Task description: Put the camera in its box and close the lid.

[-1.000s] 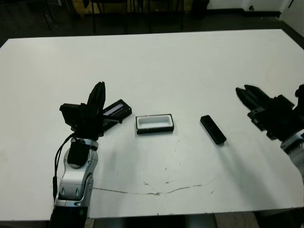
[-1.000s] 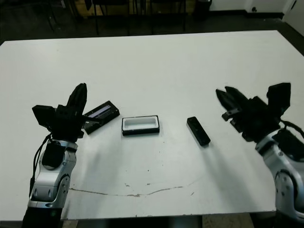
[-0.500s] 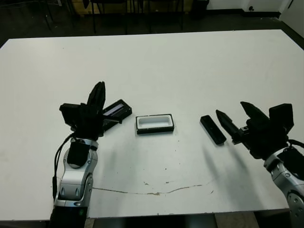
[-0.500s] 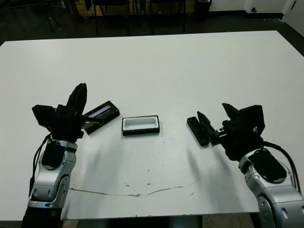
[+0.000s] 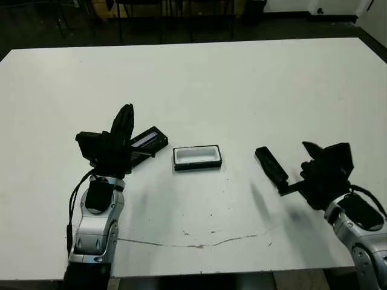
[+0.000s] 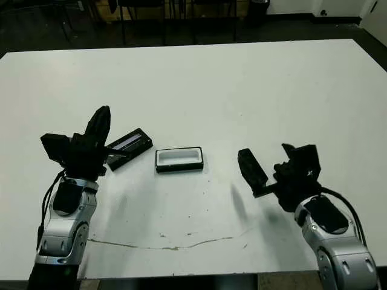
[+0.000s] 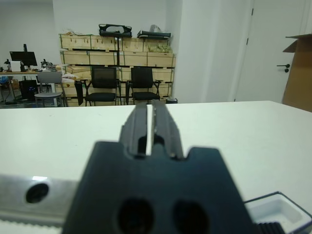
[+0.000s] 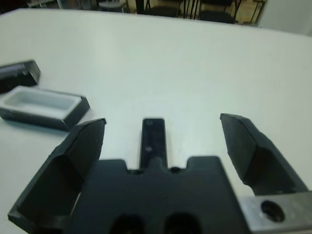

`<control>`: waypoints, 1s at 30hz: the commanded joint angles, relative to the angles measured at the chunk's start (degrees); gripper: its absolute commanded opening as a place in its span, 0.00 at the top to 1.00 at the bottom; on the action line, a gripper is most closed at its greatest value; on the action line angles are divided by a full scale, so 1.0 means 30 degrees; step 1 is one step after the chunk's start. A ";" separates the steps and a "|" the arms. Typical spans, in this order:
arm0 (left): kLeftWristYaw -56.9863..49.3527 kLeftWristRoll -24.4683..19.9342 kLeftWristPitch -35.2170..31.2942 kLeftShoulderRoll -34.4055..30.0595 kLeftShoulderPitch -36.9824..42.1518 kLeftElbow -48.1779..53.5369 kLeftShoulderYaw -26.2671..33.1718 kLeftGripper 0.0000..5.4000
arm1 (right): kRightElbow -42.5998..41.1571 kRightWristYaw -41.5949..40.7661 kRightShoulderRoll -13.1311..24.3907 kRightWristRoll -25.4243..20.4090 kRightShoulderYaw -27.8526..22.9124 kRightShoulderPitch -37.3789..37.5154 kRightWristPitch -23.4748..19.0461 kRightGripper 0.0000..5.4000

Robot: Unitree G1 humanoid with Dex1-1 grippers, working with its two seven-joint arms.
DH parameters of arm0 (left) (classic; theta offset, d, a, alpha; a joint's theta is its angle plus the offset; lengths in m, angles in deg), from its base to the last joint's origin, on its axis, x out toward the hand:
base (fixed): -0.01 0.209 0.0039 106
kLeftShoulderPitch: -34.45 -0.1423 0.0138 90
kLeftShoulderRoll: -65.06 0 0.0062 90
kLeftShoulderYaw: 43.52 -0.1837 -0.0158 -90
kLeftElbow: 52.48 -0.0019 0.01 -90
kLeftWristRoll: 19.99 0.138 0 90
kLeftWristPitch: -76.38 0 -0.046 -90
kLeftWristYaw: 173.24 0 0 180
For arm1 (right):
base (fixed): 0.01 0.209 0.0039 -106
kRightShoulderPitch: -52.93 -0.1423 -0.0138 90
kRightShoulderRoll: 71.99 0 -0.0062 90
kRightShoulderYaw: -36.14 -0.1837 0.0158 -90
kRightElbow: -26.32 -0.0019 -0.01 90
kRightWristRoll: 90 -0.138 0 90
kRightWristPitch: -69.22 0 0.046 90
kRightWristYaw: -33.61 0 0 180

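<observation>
As the right tool [image 8: 161, 146] has dropped to the near right of the camera [image 5: 271, 164], fingers spread wide around it, grasp looks imminent; box [image 5: 197, 157] waits empty on bench; left tool [image 7: 149, 127] nearly closed, idle.

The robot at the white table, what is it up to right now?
The right gripper is open, with the camera lying on the table between its fingers, not yet gripped. The box sits open and empty in the middle. The lid lies beside it, by the raised, shut left gripper.
</observation>
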 commanded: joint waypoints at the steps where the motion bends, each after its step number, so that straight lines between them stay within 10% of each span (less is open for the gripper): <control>1: 0.0040 0.0002 -0.0195 -0.0179 -0.0437 -0.0146 0.0048 1.00 | 0.0823 -0.0172 -0.0112 0.0439 0.0296 0.0383 0.0502 0.00; 18: 0.0036 -0.0050 -0.0267 -0.0077 -0.0549 -0.0097 -0.0028 1.00 | 0.3741 -0.0445 -0.0843 0.1960 0.1035 0.1322 0.3600 0.08; 30: -0.0103 0.0226 -0.0224 -0.0100 -0.0646 -0.0044 -0.0083 1.00 | 0.3117 0.1193 -0.2316 -0.0094 -0.0510 0.0919 0.0267 0.48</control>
